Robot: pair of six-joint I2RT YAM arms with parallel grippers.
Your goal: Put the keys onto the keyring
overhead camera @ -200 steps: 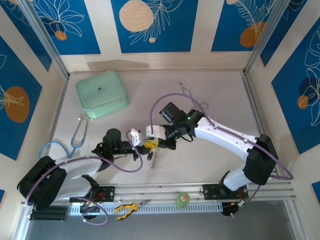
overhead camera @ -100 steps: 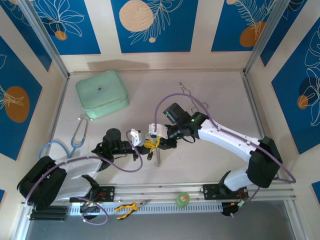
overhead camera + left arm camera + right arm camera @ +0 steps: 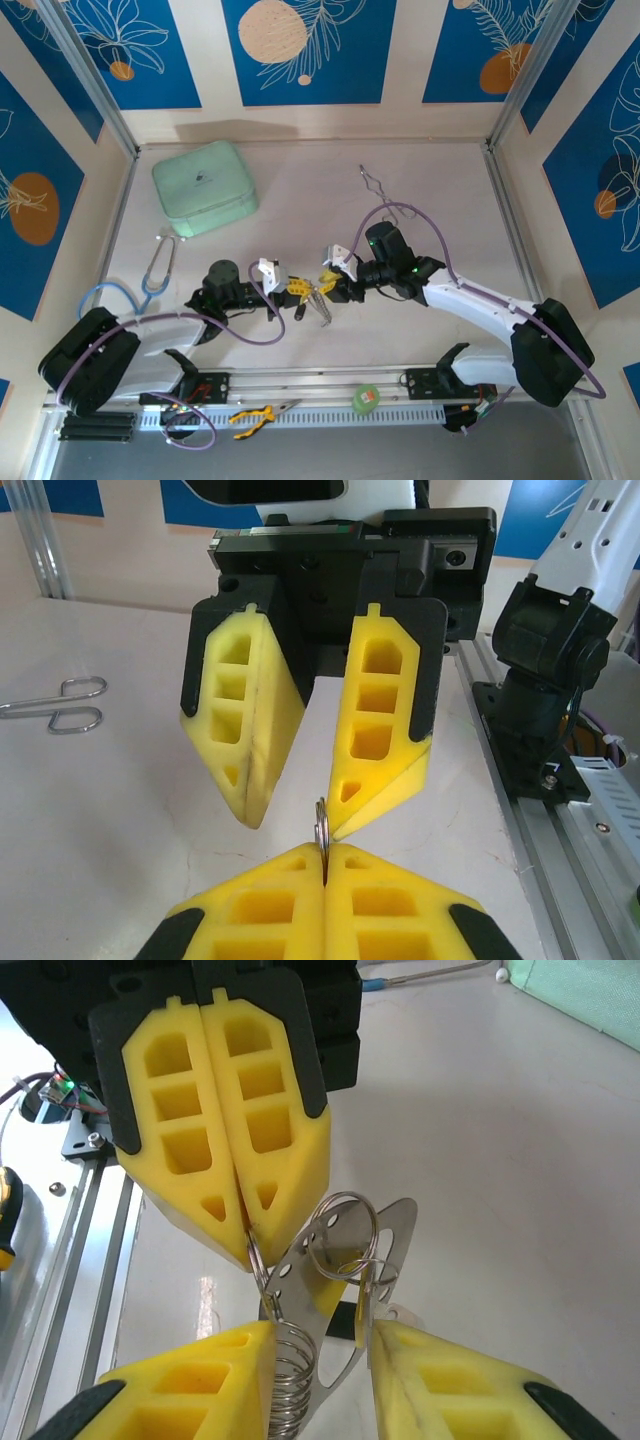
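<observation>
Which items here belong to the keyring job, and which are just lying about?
Job: keyring, clamped in the left jaws; keys too hidden to tell.
Lying about: mint case, stethoscope, forceps, yellow-handled pliers, green tape roll.

The pale table (image 3: 440,200) bears a mint-green case (image 3: 204,187), a stethoscope (image 3: 157,265) and silver forceps (image 3: 372,183).

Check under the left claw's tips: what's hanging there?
The shut left claw pinches the keyring. Below hang a holed metal tab, a smaller loop and a wire coil. The tab mostly covers a yellow-and-black piece behind it; I can't tell if it's a key.
</observation>
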